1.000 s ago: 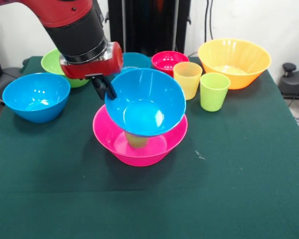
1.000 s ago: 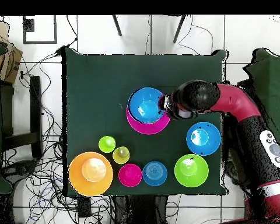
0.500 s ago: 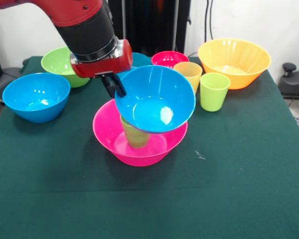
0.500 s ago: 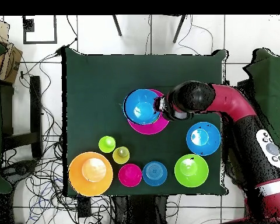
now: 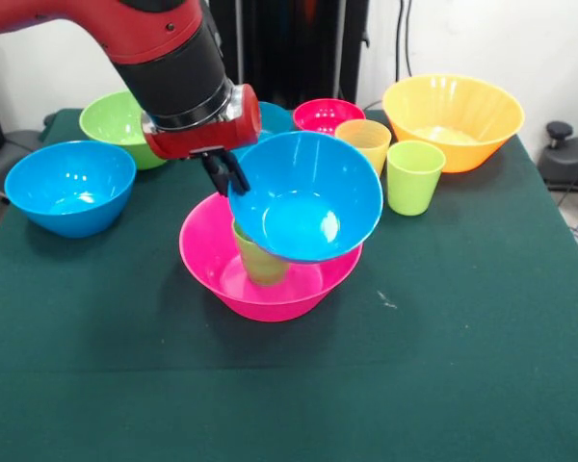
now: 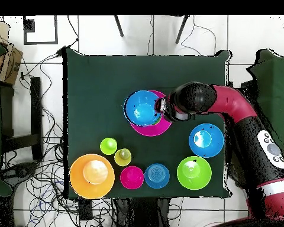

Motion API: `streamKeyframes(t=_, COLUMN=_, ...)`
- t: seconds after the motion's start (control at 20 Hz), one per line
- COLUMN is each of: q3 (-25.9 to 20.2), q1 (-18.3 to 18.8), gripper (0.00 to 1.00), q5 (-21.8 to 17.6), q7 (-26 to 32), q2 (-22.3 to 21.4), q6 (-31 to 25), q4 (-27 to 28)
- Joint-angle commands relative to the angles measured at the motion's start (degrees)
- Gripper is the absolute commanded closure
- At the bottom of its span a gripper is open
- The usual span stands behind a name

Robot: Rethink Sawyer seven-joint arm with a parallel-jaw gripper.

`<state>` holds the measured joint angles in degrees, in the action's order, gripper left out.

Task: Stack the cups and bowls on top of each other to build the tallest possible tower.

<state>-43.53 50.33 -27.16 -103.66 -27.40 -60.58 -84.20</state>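
The pincer [image 5: 226, 173] is clamped on the rim of a medium blue bowl [image 5: 305, 197], its dark fingers pinching the edge on the side toward the arm, so the bowl hangs out sideways from the pincer. The bowl is held above the large pink bowl [image 5: 217, 279], tilted, with its open mouth turned up and toward the camera in the front view and its rim sloping down away from the pincer. Inside the pink bowl stands a green cup [image 5: 258, 262], partly hidden under the blue bowl; whether the two touch cannot be told. All the bowls are glossy, round, smooth plastic; the cups are translucent, tapered and handleless. Beyond the pink bowl, a yellow-orange cup [image 5: 368, 138] and a lime cup [image 5: 413, 177] stand upright just beside each other, with the large orange bowl [image 5: 453, 120] and a small red bowl [image 5: 321, 115] behind them. Another blue bowl [image 5: 69, 186] and a green bowl [image 5: 116, 122] sit on the desk's [image 5: 462, 337] dark green cloth on the arm's side of the pink bowl.
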Motion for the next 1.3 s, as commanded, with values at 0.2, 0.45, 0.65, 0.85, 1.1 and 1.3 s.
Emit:
streamKeyframes(t=0.2, q3=-1.5, q1=-0.3, gripper=1.0, q5=-5.0, q7=18.7, q2=2.8, q6=0.8, q4=4.8)
streamKeyframes(t=0.45, q3=-1.8, q1=-0.1, gripper=1.0, q5=-5.5, q7=20.8, q2=4.0, q6=-0.3, q4=7.1)
streamKeyframes(t=0.65, q3=-1.7, q1=-0.5, gripper=1.0, q5=-5.2, q7=21.0, q2=3.7, q6=-2.0, q4=7.8)
streamKeyframes(t=0.85, q3=-1.7, q1=-0.2, gripper=1.0, q5=-4.6, q7=20.0, q2=3.3, q6=-1.5, q4=6.2)
streamKeyframes(t=1.1, q3=-2.0, q1=0.1, gripper=1.0, q5=-3.9, q7=18.9, q2=1.8, q6=-1.9, q4=4.3)
streamKeyframes(t=1.3, q3=-2.3, q1=0.1, gripper=1.0, q5=-3.5, q7=18.4, q2=1.4, q6=-2.5, q4=3.7)
